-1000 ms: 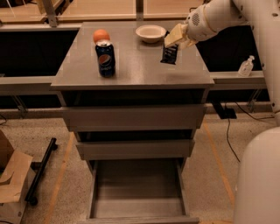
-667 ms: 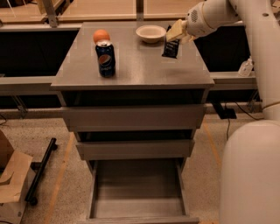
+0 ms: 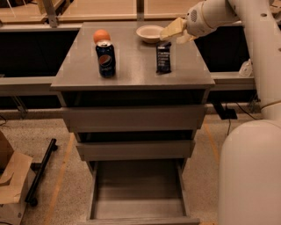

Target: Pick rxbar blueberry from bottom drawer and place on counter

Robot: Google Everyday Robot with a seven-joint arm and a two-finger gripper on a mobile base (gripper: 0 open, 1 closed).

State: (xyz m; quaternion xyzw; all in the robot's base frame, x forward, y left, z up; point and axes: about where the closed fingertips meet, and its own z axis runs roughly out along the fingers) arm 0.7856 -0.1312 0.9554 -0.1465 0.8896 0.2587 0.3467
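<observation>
Camera view, from where I stand: the gripper (image 3: 173,37) hangs over the back right part of the grey worktop (image 3: 131,66), at the end of the white arm (image 3: 219,11) that reaches in from the right. A second ago the rxbar blueberry (image 3: 163,58) dangled tilted from the jaws. Now it sits straight on the worktop just beneath them and on their near side. The jaws look parted with nothing between them, though I cannot tell whether a fingertip touches the bar's top edge.

A pale bowl (image 3: 150,33) sits just beside the jaws, on the side away from the arm, where it was before. Well off to that same side and nearer the front stands a blue can (image 3: 106,59) with the round red, white and blue Pepsi emblem. An orange (image 3: 101,35) lies right behind it. Neither has shifted.

The bar's dark wrapper carries pale print too small to read.

Far below the jaws, the bottom drawer (image 3: 138,189) stands pulled out, as it did earlier, with its grey floor bare.
</observation>
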